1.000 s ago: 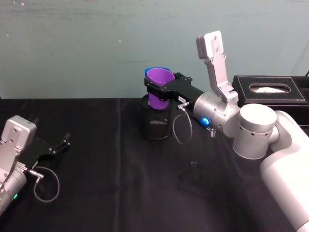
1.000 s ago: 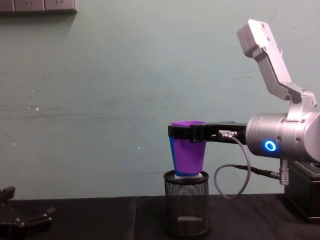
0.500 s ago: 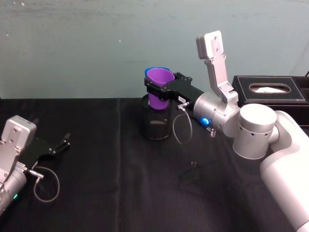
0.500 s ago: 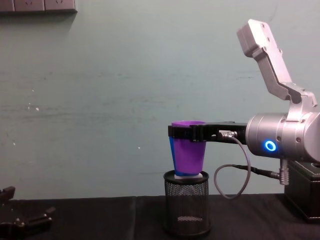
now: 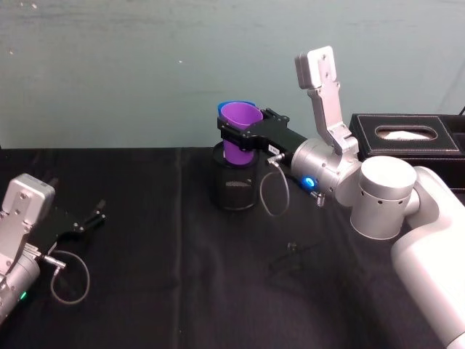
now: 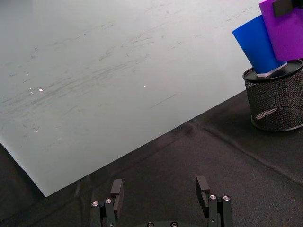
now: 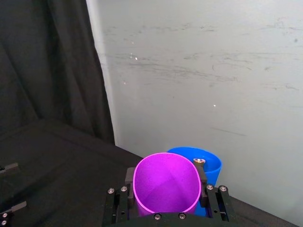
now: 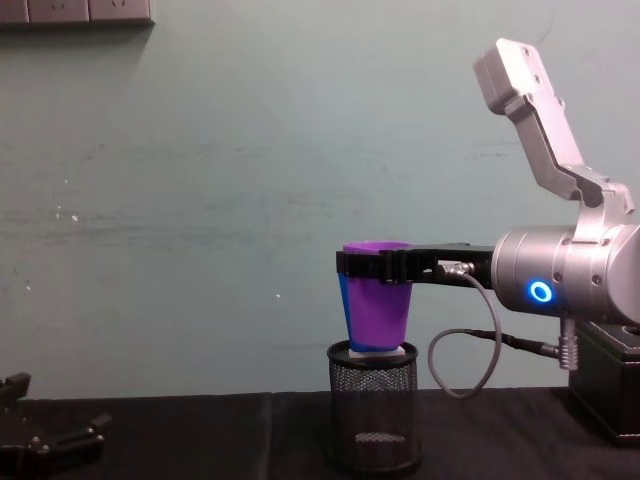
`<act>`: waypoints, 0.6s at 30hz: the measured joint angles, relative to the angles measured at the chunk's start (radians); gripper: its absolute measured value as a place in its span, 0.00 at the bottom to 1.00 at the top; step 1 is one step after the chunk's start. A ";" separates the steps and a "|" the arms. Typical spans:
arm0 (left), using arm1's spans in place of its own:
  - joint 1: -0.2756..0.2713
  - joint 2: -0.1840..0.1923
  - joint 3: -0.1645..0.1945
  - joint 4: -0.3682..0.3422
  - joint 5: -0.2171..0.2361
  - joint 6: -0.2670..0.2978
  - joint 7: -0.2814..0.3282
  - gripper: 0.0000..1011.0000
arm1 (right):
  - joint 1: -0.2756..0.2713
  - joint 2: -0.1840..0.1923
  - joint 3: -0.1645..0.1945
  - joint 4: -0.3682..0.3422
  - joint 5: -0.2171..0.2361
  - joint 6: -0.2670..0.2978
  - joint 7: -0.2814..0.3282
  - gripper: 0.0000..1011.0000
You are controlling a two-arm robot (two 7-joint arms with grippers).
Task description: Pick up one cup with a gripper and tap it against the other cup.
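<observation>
Purple cup (image 5: 240, 116), clamped in right gripper (image 5: 238, 138), seemingly touches blue cup (image 6: 255, 45); tap lightly, level; left gripper (image 6: 160, 189) parked spread, low over desk (image 5: 145, 291).

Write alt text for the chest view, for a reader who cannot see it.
The right gripper, reaching in from the right, grips a purple cup near its rim above a black mesh holder; a sliver of the blue cup shows behind it. The left gripper sits idle, low at the left edge.

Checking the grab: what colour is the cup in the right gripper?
Purple; the right gripper holds that cup, best seen in the right wrist view.
</observation>
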 joint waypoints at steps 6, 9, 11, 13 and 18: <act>0.000 0.000 0.000 0.000 0.000 0.000 0.000 0.99 | 0.000 0.000 0.000 0.000 0.000 0.000 0.000 0.73; 0.000 0.000 0.000 0.000 0.000 0.000 0.000 0.99 | 0.000 0.000 0.000 0.000 0.000 0.000 0.000 0.73; 0.000 0.000 0.000 0.000 0.000 0.000 0.000 0.99 | 0.000 0.000 0.000 0.000 0.000 0.000 0.000 0.73; 0.000 0.000 0.000 0.000 0.000 0.000 0.000 0.99 | 0.000 0.000 0.000 0.000 0.000 0.000 0.000 0.73; 0.000 0.000 0.000 0.000 0.000 0.000 0.000 0.99 | 0.000 0.000 0.000 0.000 0.000 0.000 0.000 0.73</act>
